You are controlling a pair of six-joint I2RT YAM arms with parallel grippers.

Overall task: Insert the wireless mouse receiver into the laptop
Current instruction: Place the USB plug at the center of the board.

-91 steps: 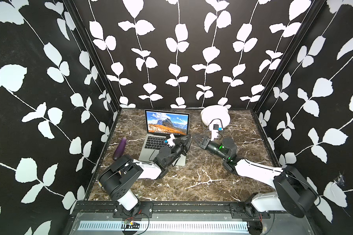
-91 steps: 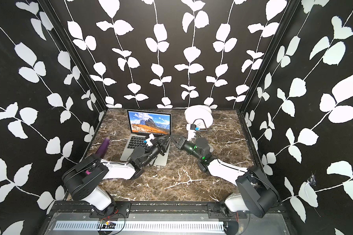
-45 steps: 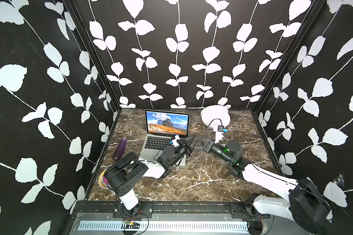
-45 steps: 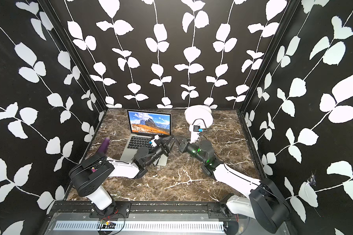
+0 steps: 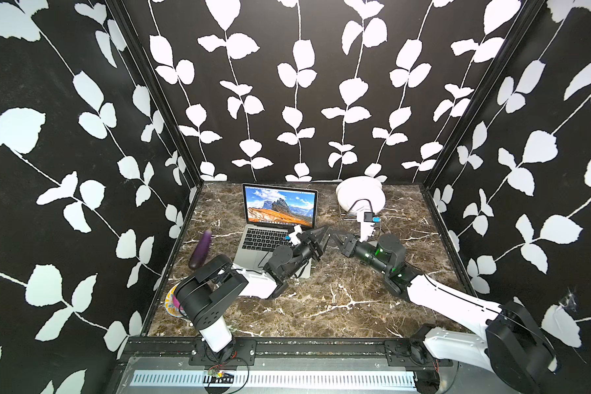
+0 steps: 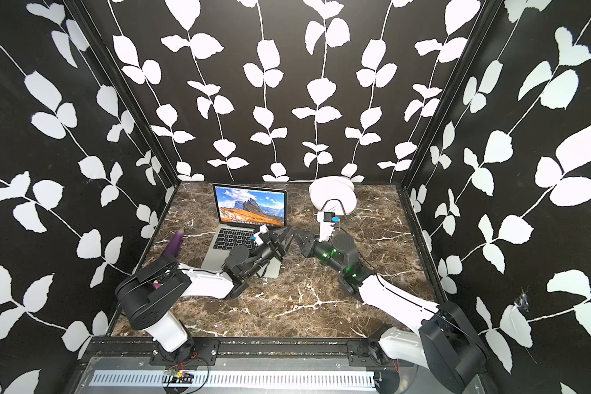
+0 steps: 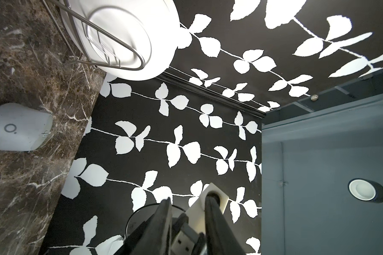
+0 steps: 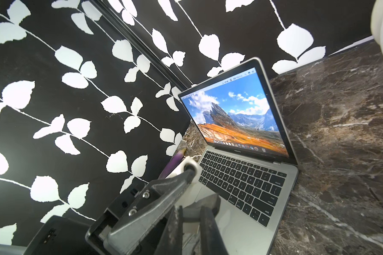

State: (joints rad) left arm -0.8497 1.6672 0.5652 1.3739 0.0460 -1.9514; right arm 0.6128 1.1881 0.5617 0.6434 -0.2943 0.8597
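Laptop (image 5: 277,211) sits open at eleven o'clock on brown, white-veined marble tabletop (image 5: 338,307), boxed in by black walls (image 5: 65,153) with white leaf vines. Near centre, left gripper (image 5: 322,234) pinches the receiver (image 7: 182,241); right gripper (image 5: 334,237), jaws slightly apart, grips it.

The laptop (image 5: 280,206) is being held up by the tabletop (image 5: 321,307), near the back. Plates (image 5: 359,194) are being kept right of it, an eggplant (image 5: 202,247) left of it, and the wireless mouse (image 7: 18,127) near the plates.
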